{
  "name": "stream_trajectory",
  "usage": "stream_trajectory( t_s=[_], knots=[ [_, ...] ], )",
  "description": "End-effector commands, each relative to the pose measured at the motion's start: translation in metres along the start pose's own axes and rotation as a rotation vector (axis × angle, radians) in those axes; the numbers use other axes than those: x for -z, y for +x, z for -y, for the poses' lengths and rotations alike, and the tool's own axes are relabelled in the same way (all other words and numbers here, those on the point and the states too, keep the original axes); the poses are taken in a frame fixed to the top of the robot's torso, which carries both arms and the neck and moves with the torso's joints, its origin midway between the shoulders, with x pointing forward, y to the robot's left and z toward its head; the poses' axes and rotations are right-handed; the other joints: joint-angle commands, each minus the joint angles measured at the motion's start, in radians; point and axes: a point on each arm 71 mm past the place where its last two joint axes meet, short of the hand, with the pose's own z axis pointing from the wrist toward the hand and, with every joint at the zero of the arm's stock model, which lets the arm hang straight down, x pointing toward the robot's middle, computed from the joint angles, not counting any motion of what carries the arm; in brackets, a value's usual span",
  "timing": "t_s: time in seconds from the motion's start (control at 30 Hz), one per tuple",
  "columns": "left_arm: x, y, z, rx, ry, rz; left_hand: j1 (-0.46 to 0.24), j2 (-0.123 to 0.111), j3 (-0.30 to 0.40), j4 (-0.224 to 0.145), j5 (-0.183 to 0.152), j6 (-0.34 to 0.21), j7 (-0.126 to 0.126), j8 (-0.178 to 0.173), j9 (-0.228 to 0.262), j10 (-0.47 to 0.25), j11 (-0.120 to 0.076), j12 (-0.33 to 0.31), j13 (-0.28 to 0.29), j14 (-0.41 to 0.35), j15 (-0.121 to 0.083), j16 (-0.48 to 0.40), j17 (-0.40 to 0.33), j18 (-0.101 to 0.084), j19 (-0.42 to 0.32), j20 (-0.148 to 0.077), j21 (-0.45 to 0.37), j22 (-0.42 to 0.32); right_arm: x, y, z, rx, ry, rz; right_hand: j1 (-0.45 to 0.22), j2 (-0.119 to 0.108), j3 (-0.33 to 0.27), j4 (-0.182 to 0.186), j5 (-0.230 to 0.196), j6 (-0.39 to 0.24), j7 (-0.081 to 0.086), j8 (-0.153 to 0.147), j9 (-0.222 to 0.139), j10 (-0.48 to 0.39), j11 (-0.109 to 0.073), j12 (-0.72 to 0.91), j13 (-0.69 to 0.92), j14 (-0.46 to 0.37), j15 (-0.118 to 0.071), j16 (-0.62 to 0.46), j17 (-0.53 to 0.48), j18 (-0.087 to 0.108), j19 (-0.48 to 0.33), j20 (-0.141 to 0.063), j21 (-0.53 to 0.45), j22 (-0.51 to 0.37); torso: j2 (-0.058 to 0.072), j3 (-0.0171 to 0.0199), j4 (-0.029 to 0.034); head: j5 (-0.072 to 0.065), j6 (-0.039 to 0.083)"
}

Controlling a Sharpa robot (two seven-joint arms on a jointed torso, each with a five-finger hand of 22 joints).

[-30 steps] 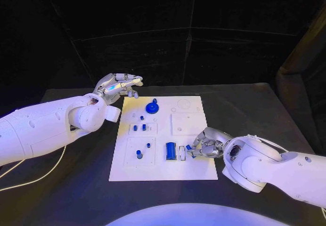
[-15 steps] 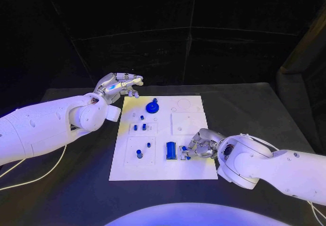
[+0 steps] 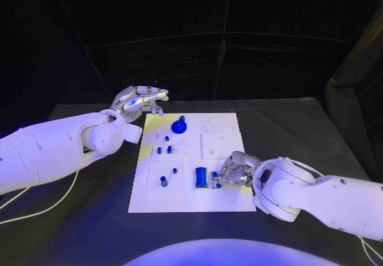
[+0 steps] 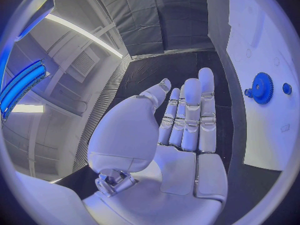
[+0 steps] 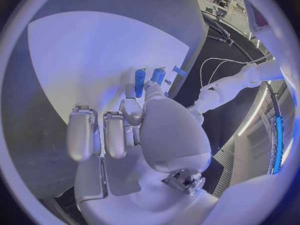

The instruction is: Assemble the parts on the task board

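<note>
The white task board lies in the middle of the table. My right hand rests low over its near right part and pinches a small blue part between thumb and a finger, right beside an upright blue block. The right wrist view shows that part at my fingertips, with the block just behind it. My left hand hovers by the board's far left corner, fingers stretched out, holding nothing. A blue gear stands at the far end, also seen as the gear past my left fingers.
Small blue pegs stand in the board's left middle plate, and two pegs in the near left plate. Black cloth covers the table around the board. A pale cable trails under my left arm.
My right hand has shifted a little to the left with the small blue part, closer to the blue block. My left hand has stayed in place.
</note>
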Motion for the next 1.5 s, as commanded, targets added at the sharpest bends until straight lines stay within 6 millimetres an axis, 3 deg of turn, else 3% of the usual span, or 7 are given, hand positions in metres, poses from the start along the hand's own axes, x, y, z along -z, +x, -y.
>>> stream_trajectory(
  t_s=[0.03, 0.13, 0.33, 0.43, 0.67, 1.13, 1.5],
  knots=[
    [-0.001, 0.002, 0.001, 0.008, 0.004, -0.012, 0.000, 0.010, -0.007, 0.002, 0.000, -0.005, 0.001, 0.006, -0.002, -0.005, -0.002, 0.003, -0.002, -0.004, 0.001, -0.004, -0.001, 0.006, 0.001, 0.003, -0.004, -0.001, -0.001, 0.000, -0.001, 0.011, -0.003, 0.004, -0.016, -0.001, -0.004, 0.009, -0.006, 0.009, 0.001, -0.004, 0.001, 0.007, 0.002, -0.002, -0.002, 0.066, -0.008, 0.002, 0.081, -0.015, 0.006, -0.007, 0.005, 0.012, 0.000, -0.0002, 0.0004, 0.000, 0.000],
    [-0.001, 0.002, 0.001, 0.008, 0.004, -0.012, 0.000, 0.010, -0.007, 0.002, 0.000, -0.005, 0.001, 0.006, -0.002, -0.005, -0.002, 0.003, -0.002, -0.004, 0.001, -0.004, -0.001, 0.006, 0.001, 0.003, -0.004, -0.001, -0.001, 0.000, -0.002, 0.014, -0.003, 0.002, -0.043, -0.005, -0.020, 0.017, -0.032, 0.014, 0.002, -0.007, 0.002, 0.009, 0.003, -0.003, -0.002, 0.066, -0.006, 0.001, 0.080, -0.015, 0.006, -0.007, 0.004, 0.012, 0.000, -0.0001, -0.0002, -0.001, 0.000],
    [-0.001, 0.002, 0.001, 0.008, 0.003, -0.013, 0.000, 0.010, -0.007, 0.002, 0.000, -0.005, 0.001, 0.006, -0.002, -0.005, -0.002, 0.003, -0.002, -0.004, 0.001, -0.004, -0.001, 0.006, 0.001, 0.003, -0.004, -0.001, -0.003, 0.000, -0.002, 0.018, 0.002, 0.008, -0.120, 0.004, -0.075, 0.016, -0.291, 0.016, 0.002, -0.015, 0.006, 0.007, 0.005, -0.016, -0.006, 0.064, -0.005, -0.005, 0.072, -0.013, 0.002, -0.005, -0.002, 0.002, 0.000, -0.0005, 0.0002, -0.002, 0.000],
    [-0.001, 0.002, 0.001, 0.008, 0.003, -0.013, 0.000, 0.010, -0.007, 0.002, 0.000, -0.005, 0.001, 0.006, -0.002, -0.005, -0.002, 0.003, -0.002, -0.004, 0.001, -0.004, -0.001, 0.006, 0.001, 0.003, -0.004, -0.001, -0.003, -0.001, -0.001, 0.017, 0.002, 0.016, -0.140, 0.002, -0.094, 0.017, -0.348, 0.008, 0.005, -0.022, 0.007, 0.000, 0.007, -0.033, -0.015, 0.062, -0.003, -0.011, 0.064, -0.011, -0.003, -0.004, -0.010, -0.010, -0.001, -0.0002, 0.0001, -0.002, 0.000],
    [-0.001, 0.002, 0.001, 0.008, 0.002, -0.014, 0.000, 0.010, -0.007, 0.002, 0.000, -0.005, 0.001, 0.006, -0.002, -0.005, -0.002, 0.004, -0.002, -0.004, 0.001, -0.004, -0.001, 0.006, 0.002, 0.003, -0.004, -0.002, -0.002, 0.000, -0.003, 0.026, -0.016, 0.009, -0.144, -0.004, -0.103, 0.016, -0.353, -0.002, 0.009, -0.027, 0.007, -0.007, 0.010, -0.044, -0.022, 0.061, -0.001, -0.014, 0.061, -0.009, -0.007, -0.002, -0.015, -0.018, -0.001, 0.0007, -0.0004, -0.003, 0.001],
    [-0.001, 0.001, 0.001, 0.008, 0.001, -0.013, 0.000, 0.010, -0.008, 0.002, 0.000, -0.006, 0.001, 0.008, -0.002, -0.006, -0.002, 0.005, -0.002, -0.005, 0.001, -0.004, -0.002, 0.006, 0.002, 0.003, -0.006, -0.003, 0.006, 0.003, -0.006, 0.041, -0.051, -0.032, -0.112, 0.034, -0.099, 0.011, -0.267, 0.014, 0.004, -0.023, 0.017, 0.004, 0.006, -0.027, -0.006, 0.065, -0.004, -0.006, 0.076, -0.013, 0.002, -0.003, -0.005, 0.002, -0.001, 0.0003, -0.0005, -0.002, 0.000],
    [-0.001, 0.001, 0.001, 0.008, 0.001, -0.011, 0.000, 0.010, -0.008, 0.002, 0.000, -0.006, 0.001, 0.008, -0.002, -0.006, -0.002, 0.005, -0.002, -0.005, 0.001, -0.004, -0.002, 0.006, 0.002, 0.003, -0.006, -0.003, 0.007, -0.001, 0.000, 0.048, -0.041, -0.025, -0.090, 0.041, -0.102, 0.003, -0.226, 0.015, 0.003, -0.027, 0.019, 0.005, 0.006, -0.030, -0.005, 0.066, -0.004, -0.006, 0.077, -0.013, 0.002, -0.004, -0.005, 0.002, 0.000, -0.0001, -0.0008, -0.002, 0.002]
  ],
)
